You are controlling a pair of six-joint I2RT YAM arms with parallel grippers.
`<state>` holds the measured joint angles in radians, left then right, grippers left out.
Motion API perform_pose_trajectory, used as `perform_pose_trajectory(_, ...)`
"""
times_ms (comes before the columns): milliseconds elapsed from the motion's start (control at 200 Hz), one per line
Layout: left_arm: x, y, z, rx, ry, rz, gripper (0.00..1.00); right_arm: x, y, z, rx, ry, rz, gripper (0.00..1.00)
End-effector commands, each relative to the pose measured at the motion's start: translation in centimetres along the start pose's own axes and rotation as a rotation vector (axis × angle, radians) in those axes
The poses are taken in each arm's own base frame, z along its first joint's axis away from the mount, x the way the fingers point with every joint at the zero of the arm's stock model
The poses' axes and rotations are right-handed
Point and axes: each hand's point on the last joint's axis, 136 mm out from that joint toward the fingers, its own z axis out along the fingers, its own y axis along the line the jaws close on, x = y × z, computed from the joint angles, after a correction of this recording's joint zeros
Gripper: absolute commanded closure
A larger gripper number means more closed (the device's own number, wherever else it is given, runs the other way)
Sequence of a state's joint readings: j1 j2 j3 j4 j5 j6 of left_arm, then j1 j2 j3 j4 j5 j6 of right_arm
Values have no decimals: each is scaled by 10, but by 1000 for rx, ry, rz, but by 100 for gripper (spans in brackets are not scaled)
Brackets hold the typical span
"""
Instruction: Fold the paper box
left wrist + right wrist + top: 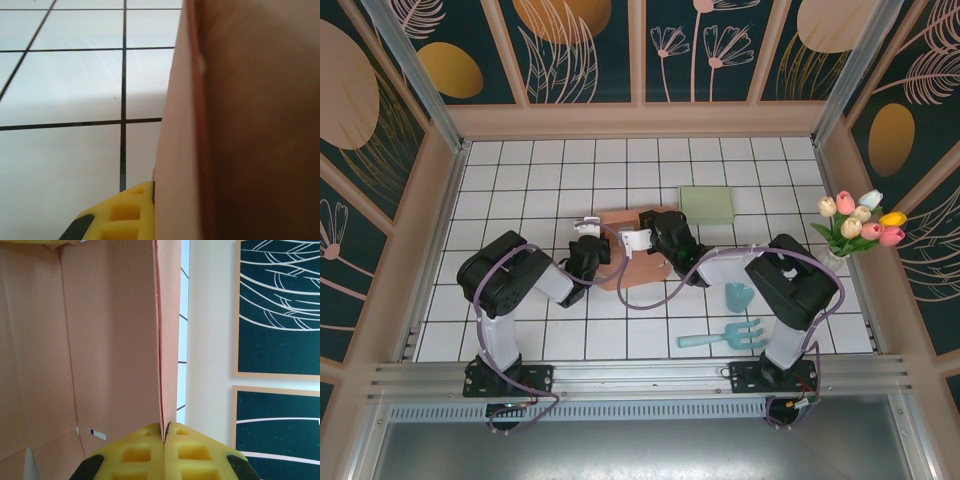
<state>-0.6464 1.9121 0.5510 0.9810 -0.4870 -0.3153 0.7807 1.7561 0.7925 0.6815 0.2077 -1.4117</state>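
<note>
The pinkish-brown paper box (638, 268) lies partly raised on the white tiled table, between the two arms. My left gripper (588, 232) is at the box's left side. In the left wrist view one yellow finger (125, 215) presses flat against an upright box wall (240, 125), which hides the other finger. My right gripper (640, 238) is at the box's top middle. In the right wrist view it (164, 432) is shut on the edge of an upright wall (167, 330), with the box's inside (75, 350) to the left.
A pale green flat box (706, 205) lies behind the paper box to the right. A teal cup (738, 297) and a teal toy rake (722, 337) sit at the front right. Tulips (860, 222) stand by the right wall. Patterned walls enclose the table.
</note>
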Motion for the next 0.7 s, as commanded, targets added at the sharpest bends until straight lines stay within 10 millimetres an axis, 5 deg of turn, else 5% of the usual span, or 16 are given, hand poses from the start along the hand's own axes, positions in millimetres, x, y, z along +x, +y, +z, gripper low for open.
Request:
perform_pose_trajectory(0, -2, 57, 1, -277, -25, -43, 97, 12, 55, 0, -187, 38, 0, 100)
perform_pose_trajectory(260, -20, 17, -9, -19, -23, -102, 49, 14, 53, 7, -183, 66, 46, 100)
perform_pose_trajectory(485, -50, 5, -48, 125, -60, -119, 46, 17, 50, 11, -197, 89, 106, 100)
perform_pose_trajectory(696, -41, 25, -58, 73, -43, -79, 44, 15, 47, 11, -202, 88, 134, 100)
